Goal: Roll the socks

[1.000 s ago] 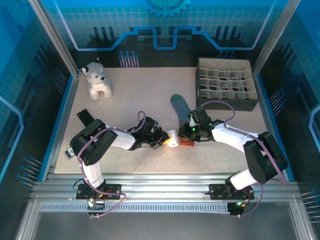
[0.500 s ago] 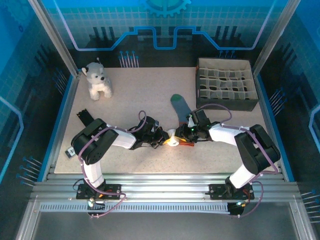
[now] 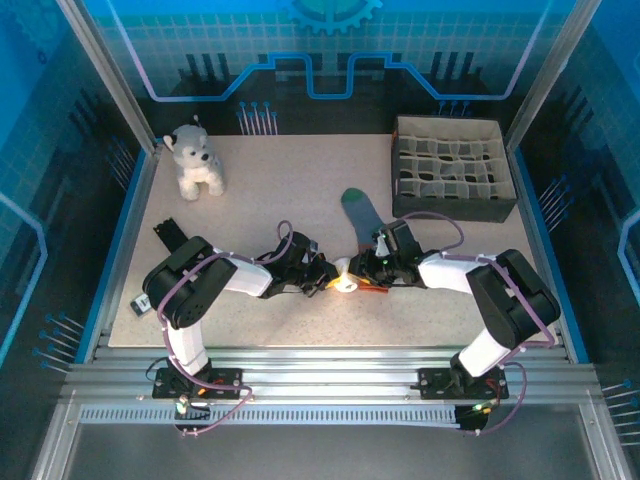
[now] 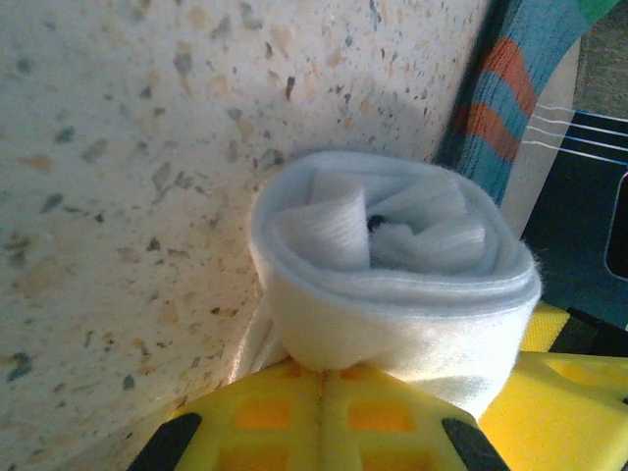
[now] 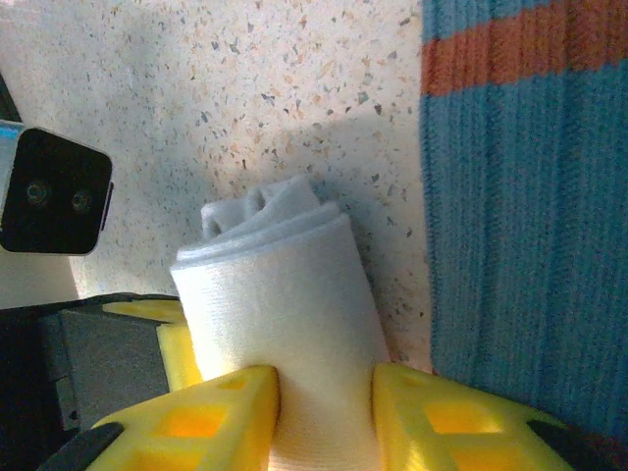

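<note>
The white sock [image 3: 345,279] is wound into a tight roll [image 4: 392,265] on the speckled table, between my two grippers. My left gripper [image 3: 326,281] comes from the left, its yellow fingers [image 4: 245,417] pressed together with the roll's lower fold pinched at the tips [image 4: 329,378]. My right gripper [image 3: 363,274] comes from the right and straddles the roll [image 5: 285,294], one finger [image 5: 221,407] on each side and both touching it. The teal sock [image 3: 358,212] lies flat just behind and to the right, its orange band [image 5: 510,49] beside the right fingers.
A white-grey plush dog [image 3: 196,160] sits at the back left. A dark box with a grid of compartments [image 3: 452,168] stands at the back right. The left wrist's camera housing [image 5: 49,191] is close by the roll.
My right gripper has shifted slightly left along the white roll and its jaws have widened a little. The left gripper holds its place, still shut.
</note>
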Robot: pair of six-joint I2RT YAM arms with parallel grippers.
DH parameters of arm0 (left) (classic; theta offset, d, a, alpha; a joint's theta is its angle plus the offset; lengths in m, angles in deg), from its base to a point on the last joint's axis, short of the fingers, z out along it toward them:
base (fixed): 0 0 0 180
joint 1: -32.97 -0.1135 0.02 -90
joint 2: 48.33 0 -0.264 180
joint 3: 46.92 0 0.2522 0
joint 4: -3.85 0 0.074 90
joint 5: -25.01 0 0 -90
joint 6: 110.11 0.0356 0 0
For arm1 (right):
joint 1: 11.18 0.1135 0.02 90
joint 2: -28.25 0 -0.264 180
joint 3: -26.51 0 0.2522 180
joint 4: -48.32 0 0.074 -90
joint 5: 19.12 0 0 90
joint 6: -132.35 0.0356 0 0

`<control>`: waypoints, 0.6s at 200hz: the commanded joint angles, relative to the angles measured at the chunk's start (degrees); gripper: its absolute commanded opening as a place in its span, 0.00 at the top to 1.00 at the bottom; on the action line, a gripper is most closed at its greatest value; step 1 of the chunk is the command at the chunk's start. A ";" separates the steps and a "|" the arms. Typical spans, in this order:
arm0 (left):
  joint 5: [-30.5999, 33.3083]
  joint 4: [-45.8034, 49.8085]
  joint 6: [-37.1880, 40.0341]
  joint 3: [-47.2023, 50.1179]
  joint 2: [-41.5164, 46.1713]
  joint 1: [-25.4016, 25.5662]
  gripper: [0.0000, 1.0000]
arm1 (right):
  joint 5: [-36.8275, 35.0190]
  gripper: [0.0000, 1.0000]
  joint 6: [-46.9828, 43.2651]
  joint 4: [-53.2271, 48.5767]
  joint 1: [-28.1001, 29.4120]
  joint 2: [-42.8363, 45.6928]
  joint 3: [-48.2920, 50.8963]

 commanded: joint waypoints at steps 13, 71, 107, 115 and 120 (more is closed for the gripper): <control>0.40 10.31 2.17 -0.16 -3.69 0.49 0.96 | 1.36 0.69 -0.30 0.02 3.46 -0.08 1.28; -0.17 13.50 4.17 -1.57 -3.60 0.14 0.96 | 2.30 0.67 -1.87 -0.06 5.11 -0.67 0.03; -0.13 16.06 5.86 -2.39 -2.90 -0.37 0.96 | 2.83 0.65 -2.31 0.60 5.48 -0.59 0.03; -0.13 16.27 6.04 -2.39 -2.86 -0.48 0.96 | 2.91 0.65 -2.41 0.67 5.45 -0.64 0.03; -0.13 16.30 6.12 -2.33 -2.81 -0.60 0.97 | 3.04 0.65 -2.40 0.69 5.43 -0.71 0.03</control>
